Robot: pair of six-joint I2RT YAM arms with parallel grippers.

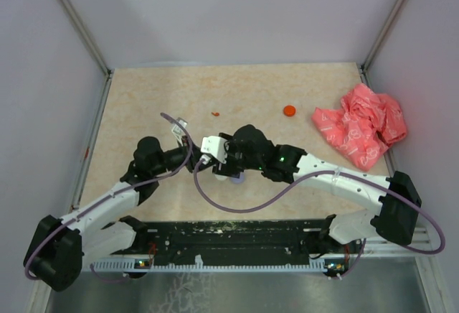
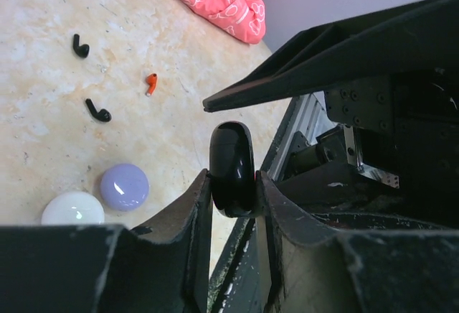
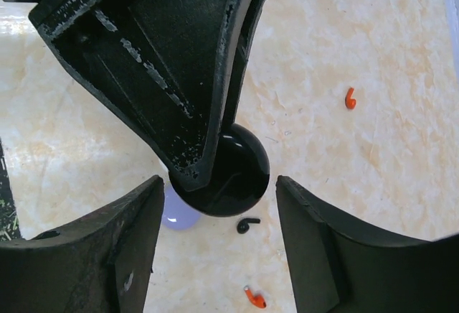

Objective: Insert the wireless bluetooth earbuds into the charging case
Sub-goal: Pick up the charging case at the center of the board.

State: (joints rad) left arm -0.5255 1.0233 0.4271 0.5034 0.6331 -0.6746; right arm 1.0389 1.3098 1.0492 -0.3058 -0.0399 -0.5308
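Note:
My left gripper point(image 2: 233, 187) is shut on a glossy black round charging case point(image 2: 231, 166), pinched edge-on between its fingers and held above the table. In the right wrist view the same black case point(image 3: 237, 173) hangs between the spread fingers of my open right gripper point(image 3: 219, 191), neither finger touching it. In the top view the two grippers meet at the table's middle point(image 1: 219, 156). Earbuds lie loose on the table: two black earbuds point(image 2: 80, 46) point(image 2: 98, 110), an orange-red earbud point(image 2: 150, 82), and another orange-red one point(image 3: 254, 299) near a black earbud point(image 3: 248, 224).
A lilac disc point(image 2: 124, 187) and a white disc point(image 2: 72, 209) sit on the table below the grippers. A red disc point(image 1: 290, 110) lies further back. The crumpled pink-red bag point(image 1: 362, 123) fills the right rear corner. The metal rail point(image 1: 237, 245) runs along the near edge.

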